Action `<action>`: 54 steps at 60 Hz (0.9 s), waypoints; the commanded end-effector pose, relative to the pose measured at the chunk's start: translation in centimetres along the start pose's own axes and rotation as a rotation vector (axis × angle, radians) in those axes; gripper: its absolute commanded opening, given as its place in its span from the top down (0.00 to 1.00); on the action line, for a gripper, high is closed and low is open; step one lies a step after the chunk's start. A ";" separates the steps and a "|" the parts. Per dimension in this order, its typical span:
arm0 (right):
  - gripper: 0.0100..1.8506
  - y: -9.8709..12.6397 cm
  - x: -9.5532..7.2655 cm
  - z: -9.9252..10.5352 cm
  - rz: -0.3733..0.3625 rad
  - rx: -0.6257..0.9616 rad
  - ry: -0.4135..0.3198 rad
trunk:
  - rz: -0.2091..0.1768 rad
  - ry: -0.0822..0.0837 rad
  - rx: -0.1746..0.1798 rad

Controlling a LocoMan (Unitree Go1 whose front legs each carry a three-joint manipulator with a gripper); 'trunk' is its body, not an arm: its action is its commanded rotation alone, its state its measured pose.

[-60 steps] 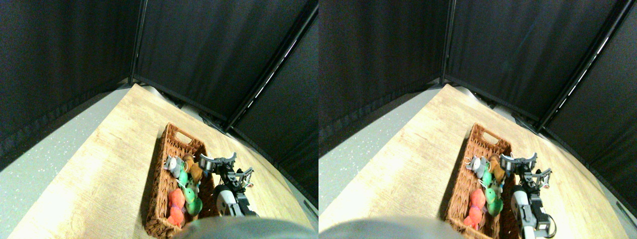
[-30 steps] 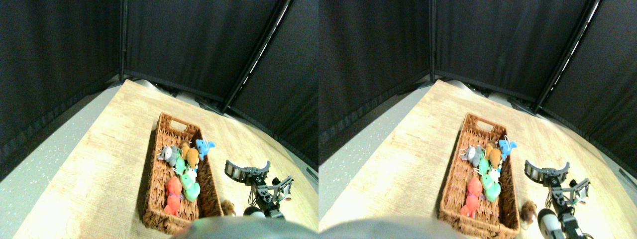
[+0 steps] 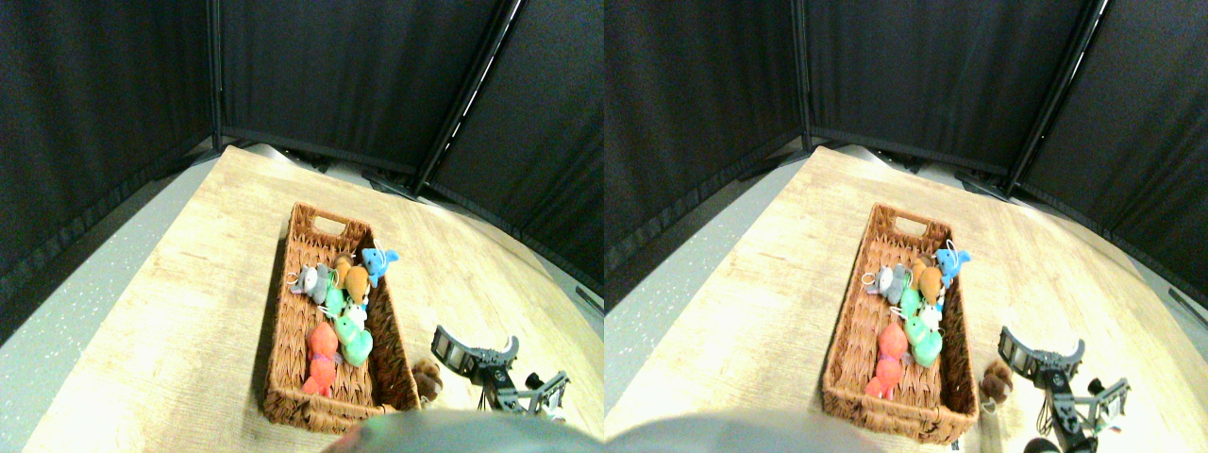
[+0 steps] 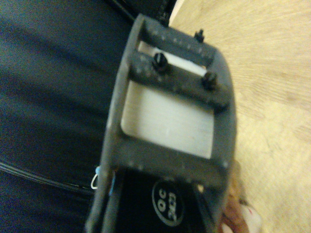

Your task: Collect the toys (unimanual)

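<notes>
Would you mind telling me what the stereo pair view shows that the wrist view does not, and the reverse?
Only the stereo pair view shows the wicker basket with the grey, tan, mint green and orange-red toys inside, and the bright blue toy on its rim. Only the wrist view shows the hand's jaw frame up close. Both show the right hand, the wooden tabletop, the black curtain and the brown toy lying outside the basket.

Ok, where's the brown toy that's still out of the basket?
In the stereo pair view, the brown toy lies on the wooden table beside the wicker basket's near right corner, between it and the right gripper.
</notes>
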 end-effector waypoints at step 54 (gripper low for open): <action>0.51 -5.3 0.8 -2.2 -0.131 0.177 -0.036 | 0.039 0.027 -0.046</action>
